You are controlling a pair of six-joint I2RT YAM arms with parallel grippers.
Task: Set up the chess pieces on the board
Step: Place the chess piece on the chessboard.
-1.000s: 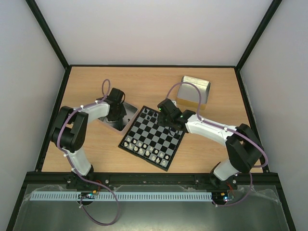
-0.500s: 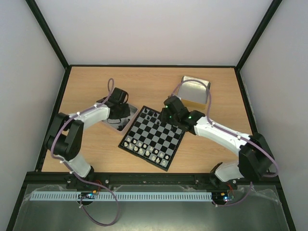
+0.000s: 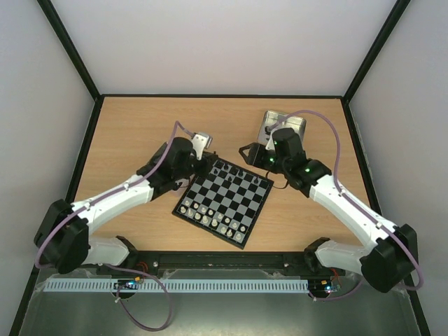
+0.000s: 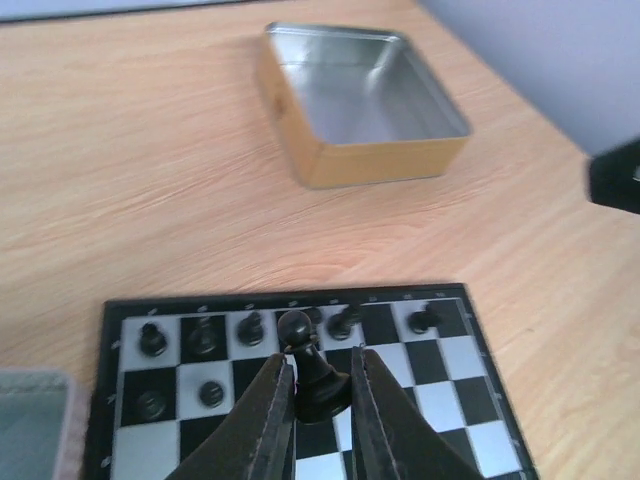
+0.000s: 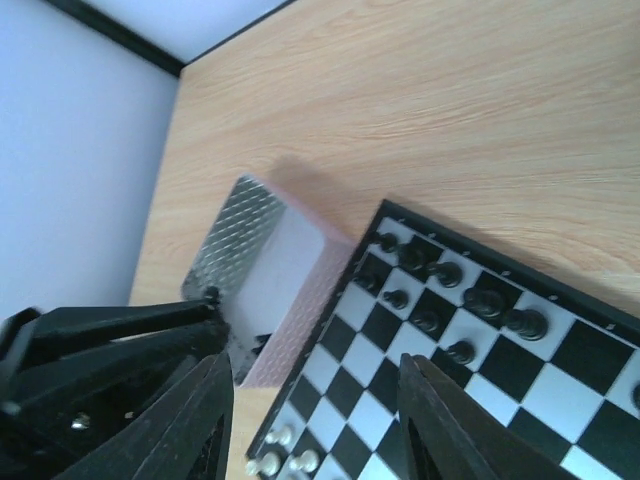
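Status: left tool [image 4: 318,405] is pinching one black piece [image 4: 312,372] low on its body, fingers narrow. The piece is standing roughly upright with its round head clear of the fingertips. It is hanging over the far left part of the board [image 3: 234,203], right among the two far rows where the other black pieces [image 4: 205,340] are sitting. The target, the open right tool, is off to the right side, not straight under the piece. The piece's long axis is running near vertical, base pointing at the squares. Can't tell whether the base is touching a square yet.

My read: the coming move is a carry to the right and a handover to the right tool. Neighbours are crowding close, so any tilt is risking a knock.

Right tool [image 5: 312,430] is hovering wide and empty just past the board's far edge, near the gold tin [image 3: 283,129]. Left arm is the nearer one.

Pale pieces [image 3: 224,220] are lining the near rows. A second tray [image 5: 265,265] is sitting just beside the board's far left corner on the bench.
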